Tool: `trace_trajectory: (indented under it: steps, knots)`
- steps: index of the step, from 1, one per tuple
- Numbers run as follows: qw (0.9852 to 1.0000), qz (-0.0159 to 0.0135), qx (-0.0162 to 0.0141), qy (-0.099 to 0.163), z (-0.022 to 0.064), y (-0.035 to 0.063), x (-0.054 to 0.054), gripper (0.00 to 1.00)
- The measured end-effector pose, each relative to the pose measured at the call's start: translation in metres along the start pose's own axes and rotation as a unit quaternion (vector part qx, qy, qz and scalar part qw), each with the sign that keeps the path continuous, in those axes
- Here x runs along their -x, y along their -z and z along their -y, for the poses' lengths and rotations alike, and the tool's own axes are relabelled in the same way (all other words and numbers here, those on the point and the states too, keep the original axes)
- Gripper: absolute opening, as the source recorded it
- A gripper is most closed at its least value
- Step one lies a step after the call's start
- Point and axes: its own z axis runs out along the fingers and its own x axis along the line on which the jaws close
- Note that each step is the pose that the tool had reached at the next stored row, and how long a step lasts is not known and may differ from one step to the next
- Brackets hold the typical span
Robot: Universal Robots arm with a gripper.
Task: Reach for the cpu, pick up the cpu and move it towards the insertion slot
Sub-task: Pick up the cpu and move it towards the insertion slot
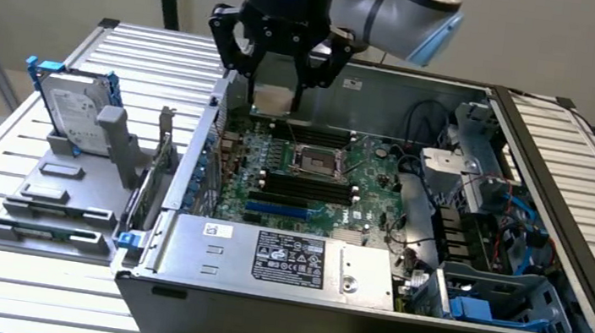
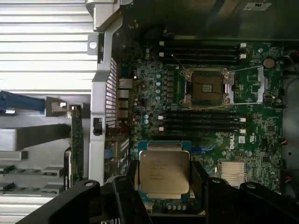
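Jaws of the black gripper (image 1: 274,87) clamp the small square silver cpu (image 2: 164,172) between them, raised above the green motherboard (image 2: 261,135). Its metal-framed insertion slot (image 2: 207,87) lies apart, flanked by long black memory slots (image 2: 201,122).

1. CPU (image 2: 164,171): small flat square chip, silver metallic top with faint printed text, green rim at the edges. Held off the board, clamped between the black fingers (image 2: 200,179) of the end effector (image 1: 273,98); top face level toward the wrist camera. In the exterior view, seen as a pale square (image 1: 271,100) hanging above the rear edge of the motherboard, apart from the socket.

2. Insertion slot (image 1: 317,164): square socket on the green motherboard, shiny metal frame around a dark centre, retention frame open, wire levers alongside. Unoccupied. In the wrist view (image 2: 207,88), lies between two banks of long black memory slots.
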Motion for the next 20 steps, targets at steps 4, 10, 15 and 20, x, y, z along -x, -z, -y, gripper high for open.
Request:
trace_trajectory:
  steps: [4,10,15,20]
  knots:
    - [1.0000,0.0000,-0.0008,0.000,-0.0088,-0.0026,0.013,0.54]
    - [1.0000,-0.0002,-0.0036,0.000,-0.0216,-0.0071,0.032,0.54]
    - [1.0000,-0.0004,-0.0086,0.000,-0.0320,-0.0117,0.046,0.54]
    - [0.9999,-0.0006,-0.0170,0.000,-0.0445,-0.0170,0.057,0.54]
